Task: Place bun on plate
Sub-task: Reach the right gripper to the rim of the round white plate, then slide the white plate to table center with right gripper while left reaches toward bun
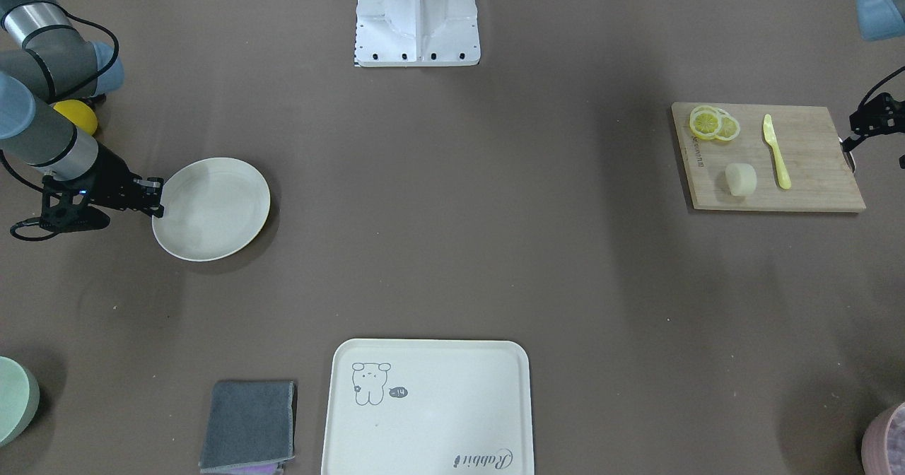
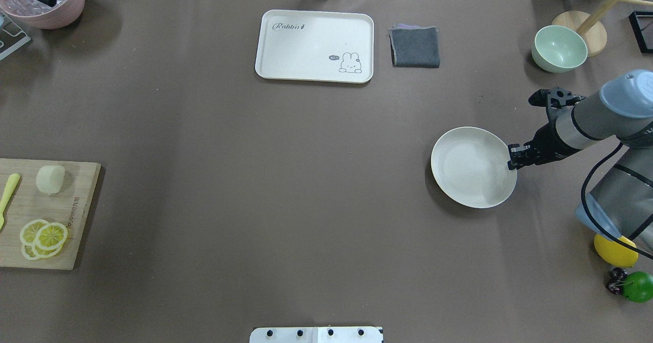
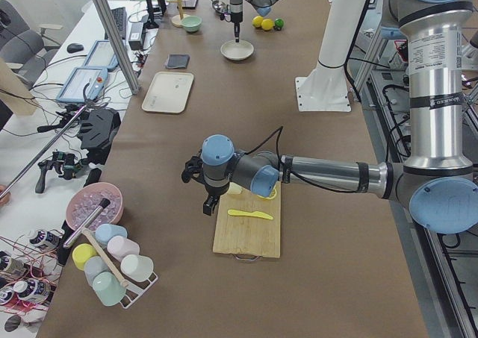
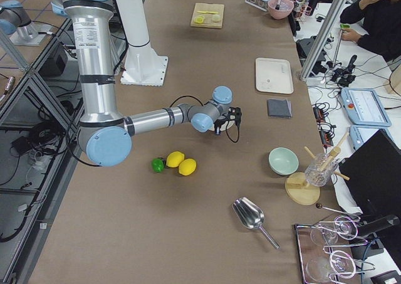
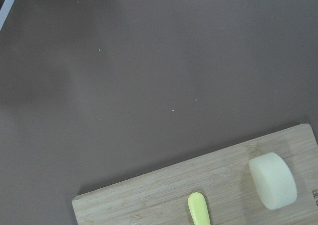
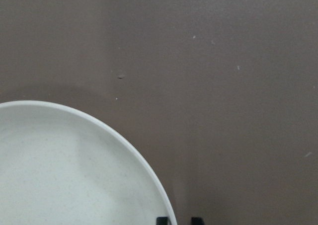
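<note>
The bun (image 1: 741, 179) (image 2: 50, 179) (image 5: 272, 180) is a pale cream puck lying on a wooden cutting board (image 1: 813, 171). The off-white plate (image 1: 212, 208) (image 2: 472, 167) (image 6: 64, 170) rests on the brown table, far across from the bun. My right gripper (image 1: 152, 197) (image 2: 511, 158) points down at the plate's rim. In the right wrist view its two fingertips stand close together on either side of that rim. My left gripper (image 3: 210, 206) hangs beside the board's outer edge, near the bun. Its fingers do not show clearly, so I cannot tell its state.
On the board lie lemon slices (image 1: 714, 123) and a yellow knife (image 1: 776, 151). A cream tray (image 2: 315, 46) and a grey cloth (image 2: 415, 47) lie at the far edge. A green bowl (image 2: 559, 48), a lemon (image 2: 614, 251) and a lime (image 2: 637, 286) sit near the right arm.
</note>
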Robot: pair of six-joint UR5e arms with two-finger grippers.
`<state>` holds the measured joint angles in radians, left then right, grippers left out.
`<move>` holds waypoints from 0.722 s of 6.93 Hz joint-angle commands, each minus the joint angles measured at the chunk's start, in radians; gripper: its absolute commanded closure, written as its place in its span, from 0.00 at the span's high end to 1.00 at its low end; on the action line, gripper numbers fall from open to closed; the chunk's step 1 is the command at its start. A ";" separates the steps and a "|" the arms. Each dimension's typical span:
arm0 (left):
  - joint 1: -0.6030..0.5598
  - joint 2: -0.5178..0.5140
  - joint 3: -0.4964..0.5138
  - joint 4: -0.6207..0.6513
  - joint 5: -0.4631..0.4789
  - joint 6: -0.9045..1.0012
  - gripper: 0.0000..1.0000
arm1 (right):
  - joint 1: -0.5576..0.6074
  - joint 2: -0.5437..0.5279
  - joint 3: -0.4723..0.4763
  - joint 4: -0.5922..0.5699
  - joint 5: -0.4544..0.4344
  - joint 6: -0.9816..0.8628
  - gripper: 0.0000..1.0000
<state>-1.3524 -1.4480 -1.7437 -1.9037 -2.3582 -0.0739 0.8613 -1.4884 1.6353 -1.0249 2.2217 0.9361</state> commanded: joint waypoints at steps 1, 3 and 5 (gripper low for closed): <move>-0.001 -0.009 0.000 0.000 0.000 -0.003 0.97 | -0.002 0.017 0.023 0.000 0.004 0.010 0.00; 0.001 -0.026 -0.005 -0.001 -0.006 -0.078 0.97 | -0.017 0.106 0.057 0.000 0.013 0.134 0.00; 0.036 -0.070 -0.005 0.000 -0.009 -0.180 0.97 | -0.121 0.236 0.060 0.000 0.000 0.362 0.00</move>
<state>-1.3384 -1.4926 -1.7481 -1.9034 -2.3660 -0.1869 0.7986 -1.3295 1.6927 -1.0248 2.2308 1.1729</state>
